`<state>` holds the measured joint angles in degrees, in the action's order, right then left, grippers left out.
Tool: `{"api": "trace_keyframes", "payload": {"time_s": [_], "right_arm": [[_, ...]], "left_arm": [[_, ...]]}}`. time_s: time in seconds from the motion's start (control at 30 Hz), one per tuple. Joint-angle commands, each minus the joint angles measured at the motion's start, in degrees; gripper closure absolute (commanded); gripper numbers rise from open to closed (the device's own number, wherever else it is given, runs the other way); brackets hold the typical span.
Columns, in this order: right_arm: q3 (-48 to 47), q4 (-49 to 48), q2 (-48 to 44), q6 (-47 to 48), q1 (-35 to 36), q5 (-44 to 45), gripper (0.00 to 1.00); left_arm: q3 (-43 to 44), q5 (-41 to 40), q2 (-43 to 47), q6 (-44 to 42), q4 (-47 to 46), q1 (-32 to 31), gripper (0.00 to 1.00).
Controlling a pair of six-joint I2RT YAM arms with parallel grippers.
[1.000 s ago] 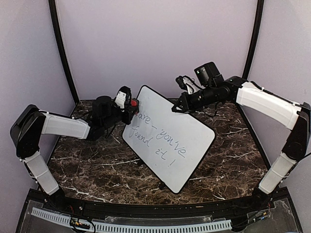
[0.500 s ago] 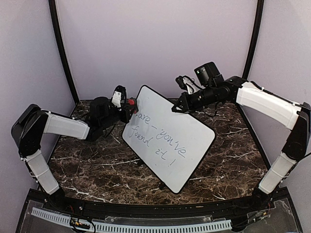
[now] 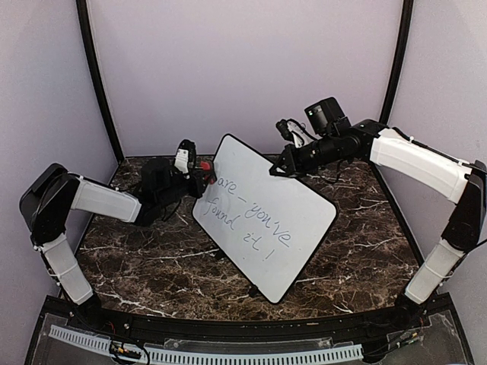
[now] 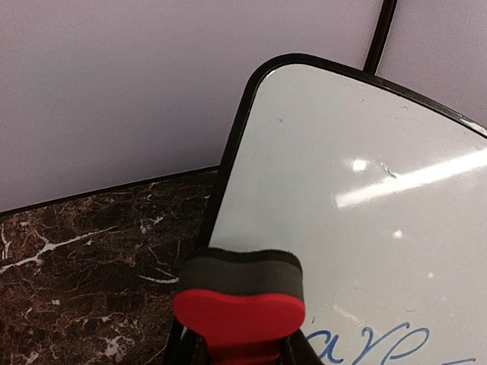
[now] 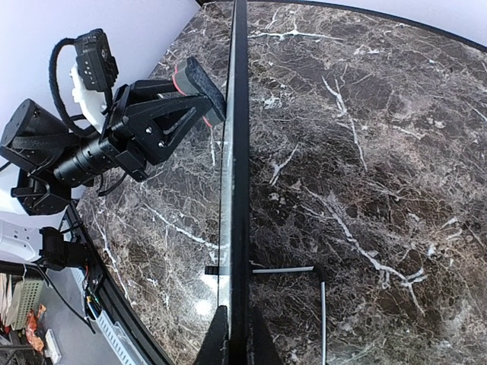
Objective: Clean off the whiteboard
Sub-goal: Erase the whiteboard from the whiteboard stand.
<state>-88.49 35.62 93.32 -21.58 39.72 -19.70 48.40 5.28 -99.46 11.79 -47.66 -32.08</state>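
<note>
Left arm (image 3: 103, 199) reaches low — pincer (image 3: 201, 172) holds eraser (image 4: 240, 312) at whiteboard (image 3: 266, 220) rim.

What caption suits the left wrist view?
Left end effector holds a red eraser at the whiteboard's rim, beside blue handwriting.

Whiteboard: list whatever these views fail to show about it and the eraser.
- Top view: the handwriting starts at the eraser; first letters covered or wiped, cannot tell.
- Right wrist view: the whiteboard is edge-on, its face unreadable.
- Left wrist view: the left tool is mostly hidden behind the eraser and cropped by the bottom edge.
</note>
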Motion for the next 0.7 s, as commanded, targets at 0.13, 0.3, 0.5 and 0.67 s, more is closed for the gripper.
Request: {"api": "trace_keyframes", "payload": {"time_s": [0.13, 0.3, 0.5, 0.67], "right_arm": [[2.47, 3.18, 1.4, 5.59, 1.93, -3.41, 1.0], [3.13, 2.97, 1.17, 5.74, 1.94, -3.5, 1.0], [3.71, 2.92, 0.9, 5.92, 1.93, -3.42, 1.0], [4.07, 2.97, 0.86, 6.5, 1.94, -3.75, 1.0]], "left_arm": [[8.96, 0.48, -1.4, -2.06, 5.01, -0.36, 0.98], [6.75, 0.74, -1.25, 0.07, 3.41, -0.36, 0.98], [-1.35, -0.03, -0.65, 4.38, -0.18, -0.31, 0.98], [-3.95, -0.47, -0.67, 5.75, -1.93, -0.44, 0.98]]}}
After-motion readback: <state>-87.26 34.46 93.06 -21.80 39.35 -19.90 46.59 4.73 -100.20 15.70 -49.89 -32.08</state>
